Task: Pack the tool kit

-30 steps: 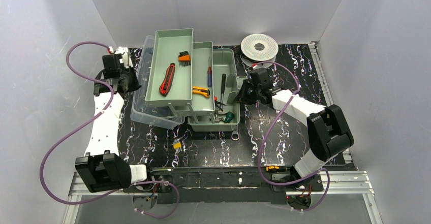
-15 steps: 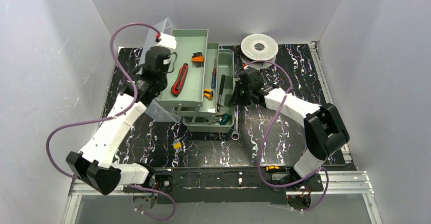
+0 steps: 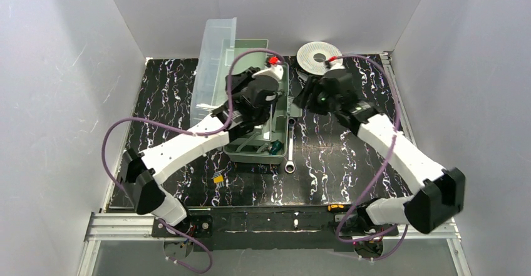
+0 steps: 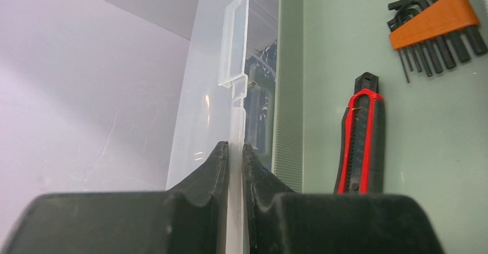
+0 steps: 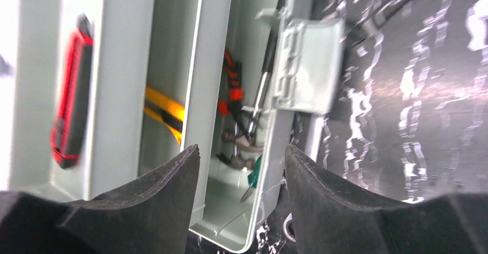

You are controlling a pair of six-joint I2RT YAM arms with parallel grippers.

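Note:
The green tool box sits mid-table with its trays still partly fanned out. Its clear lid stands nearly upright at the box's left back. My left gripper is shut on the lid's thin edge; from above it is over the box. Beside it a green tray holds a red utility knife and hex keys in an orange holder. My right gripper hangs open and empty above the box's right wall, near its latch. It shows from above.
A wrench lies on the black mat against the box's front right corner. A small yellow part lies nearer the arm bases. A white spool stands at the back. White walls close three sides.
My left gripper has swung the clear lid from the far left up and over toward the box, and the trays have folded partly inward. My right gripper has opened and pulled up and back from the box's right side.

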